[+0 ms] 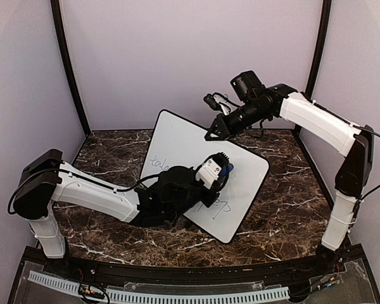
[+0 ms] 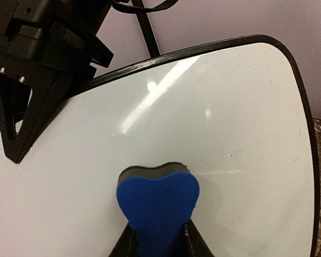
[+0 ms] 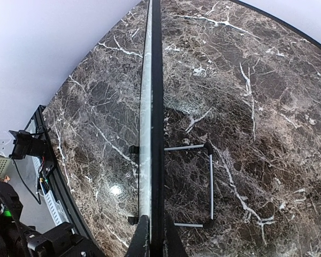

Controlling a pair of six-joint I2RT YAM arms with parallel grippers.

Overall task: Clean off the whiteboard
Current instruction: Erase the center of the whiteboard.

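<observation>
Your whiteboard sits mid-worktop, turned corner-on and raised at a slant. It is a large flat white panel with rounded corners and a thin black rim. Dark handwriting shows near its left corner, and more runs along its near right side. In the left wrist view the upper part of the surface is bare and glossy, with a streak of reflected light and a few faint scuffs.

Your left pincer is clamped on a blue foam eraser block. The foam is squeezed into a heart shape, and its dark grey felt end lies against the white surface near the board's middle.

Your right pincer is closed on the board's far edge. Its wrist camera looks straight down that black rim, which runs between the fingers. A thin pale wire bracket with black corners sits just right of the rim; you cannot tell what it joins.

Underneath is a dark brown marble-patterned worktop with white veins, smooth and slightly shiny. Plain pale lilac walls stand around it.
</observation>
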